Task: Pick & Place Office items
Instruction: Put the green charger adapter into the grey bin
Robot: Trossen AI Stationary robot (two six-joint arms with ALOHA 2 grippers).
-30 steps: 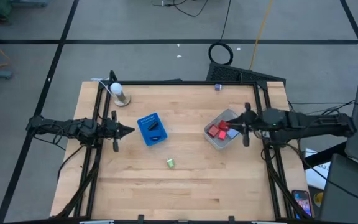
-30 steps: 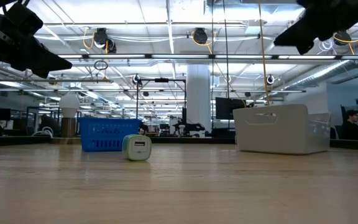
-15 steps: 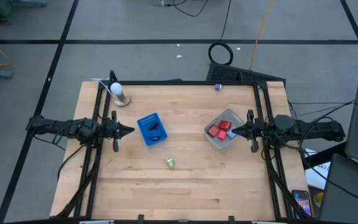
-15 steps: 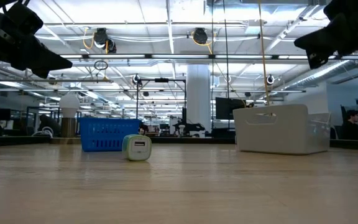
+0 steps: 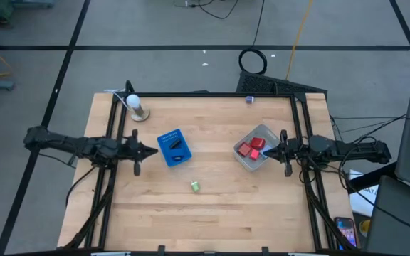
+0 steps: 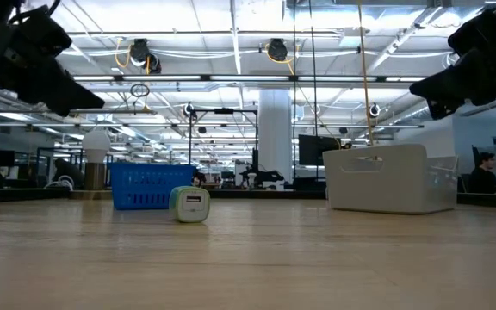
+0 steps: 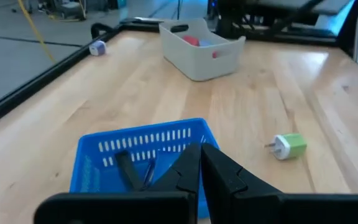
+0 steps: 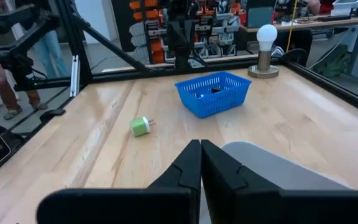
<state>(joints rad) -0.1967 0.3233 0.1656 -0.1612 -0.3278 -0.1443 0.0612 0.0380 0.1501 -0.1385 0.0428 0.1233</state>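
A pale wooden table (image 5: 212, 213) edged by a black metal frame is filling the high view, standing on a grey floor with dark seams; in the low view a bright hall with ceiling lamps and desks is stretching away behind it.

Nearest the front edge, a small green-and-white plug-in block (image 5: 195, 186) is lying alone on the bare wood. Beyond it, a blue slotted plastic basket (image 5: 174, 148) is sitting left of centre with dark flat pieces (image 7: 128, 169) inside. To the right, a pale grey plastic tub (image 5: 245, 161) is holding red blocks (image 5: 248, 148) and a light-blue block (image 5: 265, 151). Farther back, a white bulb on a round metal base (image 5: 136, 107) is standing near the left corner.

The left gripper (image 5: 152, 150) is hovering just beside the basket, fingers pressed together and holding nothing. The right gripper (image 5: 266, 151) is hanging over the tub's edge, likewise closed tight and empty.
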